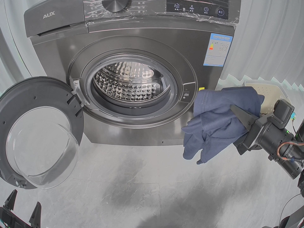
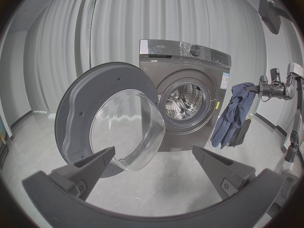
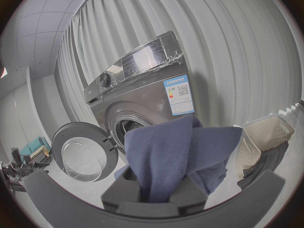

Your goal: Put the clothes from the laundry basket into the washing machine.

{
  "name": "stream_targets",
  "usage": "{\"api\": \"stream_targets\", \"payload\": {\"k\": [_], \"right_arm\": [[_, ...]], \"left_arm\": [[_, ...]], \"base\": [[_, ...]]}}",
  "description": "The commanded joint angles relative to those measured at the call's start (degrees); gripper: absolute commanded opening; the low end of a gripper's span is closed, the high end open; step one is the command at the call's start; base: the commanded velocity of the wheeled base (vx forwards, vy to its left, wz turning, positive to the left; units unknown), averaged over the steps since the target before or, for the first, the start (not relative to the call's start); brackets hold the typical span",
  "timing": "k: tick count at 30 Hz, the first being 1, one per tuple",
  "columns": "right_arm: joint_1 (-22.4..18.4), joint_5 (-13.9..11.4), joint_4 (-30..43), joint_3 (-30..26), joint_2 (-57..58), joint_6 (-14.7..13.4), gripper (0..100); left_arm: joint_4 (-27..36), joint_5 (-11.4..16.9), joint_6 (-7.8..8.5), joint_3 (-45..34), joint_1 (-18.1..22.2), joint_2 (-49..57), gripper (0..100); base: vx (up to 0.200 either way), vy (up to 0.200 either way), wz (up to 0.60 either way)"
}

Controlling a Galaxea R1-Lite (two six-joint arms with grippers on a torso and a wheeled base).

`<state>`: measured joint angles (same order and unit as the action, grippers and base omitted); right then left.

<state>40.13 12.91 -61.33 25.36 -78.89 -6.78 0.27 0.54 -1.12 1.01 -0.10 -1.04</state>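
Note:
A grey front-loading washing machine (image 1: 133, 32) stands ahead with its round door (image 1: 38, 130) swung open to the left and its steel drum (image 1: 129, 83) bare. My right gripper (image 1: 245, 117) is shut on a dark blue garment (image 1: 218, 121), held in the air to the right of the drum opening. The cloth bunches up above the fingers (image 3: 186, 190) in the right wrist view. A cream laundry basket (image 3: 262, 140) stands right of the machine with a dark garment (image 3: 266, 165) draped over its side. My left gripper (image 2: 152, 155) stands open low at the left, holding nothing.
Pale curtains (image 2: 79, 32) run behind the machine. The grey floor (image 1: 142, 181) in front of the machine is bare. The open door (image 2: 107, 117) juts out toward my left arm.

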Motion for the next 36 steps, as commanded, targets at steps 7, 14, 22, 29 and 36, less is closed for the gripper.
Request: {"api": "stream_targets", "payload": {"k": [7, 14, 22, 29, 36], "right_arm": [[0.03, 0.01, -0.02, -0.13, -0.04, 0.01, 0], [0.12, 0.01, -0.02, -0.13, -0.04, 0.01, 0], [0.03, -0.34, -0.02, -0.31, -0.39, -0.08, 0], [0.12, -0.34, -0.1, -0.31, -0.39, -0.08, 0], [0.3, -0.34, -0.02, -0.4, -0.48, -0.43, 0]], "left_arm": [[0.0, -0.01, 0.07, -0.84, 0.01, 1.04, 100], [0.0, -0.01, 0.07, -0.84, 0.01, 1.04, 100], [0.0, -0.01, 0.07, -0.84, 0.01, 1.04, 100], [0.0, -0.01, 0.07, -0.84, 0.01, 1.04, 100], [0.0, -0.01, 0.07, -0.84, 0.01, 1.04, 100]], "base": [[0.0, 0.0, 0.0], [0.0, 0.143, 0.0], [0.0, 0.1, 0.0], [0.0, 0.0, 0.0], [0.0, 0.0, 0.0]]}}
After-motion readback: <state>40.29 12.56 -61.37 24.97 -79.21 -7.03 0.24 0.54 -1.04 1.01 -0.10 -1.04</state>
